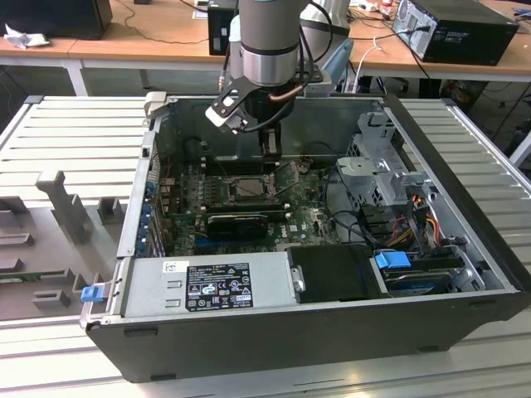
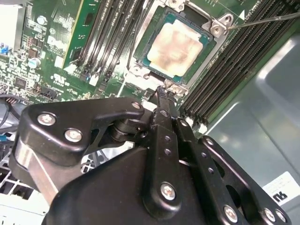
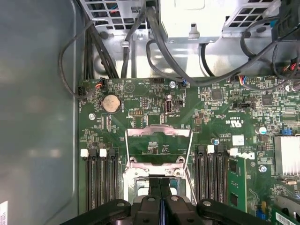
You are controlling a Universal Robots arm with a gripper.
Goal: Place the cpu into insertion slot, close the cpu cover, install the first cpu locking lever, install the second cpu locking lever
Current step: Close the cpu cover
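Silver-grey cpu (image 2: 180, 44) lies in the insertion slot (image 2: 139, 49), and the tool (image 2: 161, 91), clenched on nothing at the slot's rim, might slip and scratch the board (image 2: 47, 56).

The gripper (image 2: 162, 92) (fingers pressed together) sits just beside the cpu cover (image 2: 140, 37).

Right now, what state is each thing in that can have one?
cpu: seated, metal top up.
cpu cover: raised open beside the cpu, it seems.
locking lever: seemingly unlatched, angled away from the cover.
gripper: fingers shut, tips at the cover's edge.
computer case: side open.
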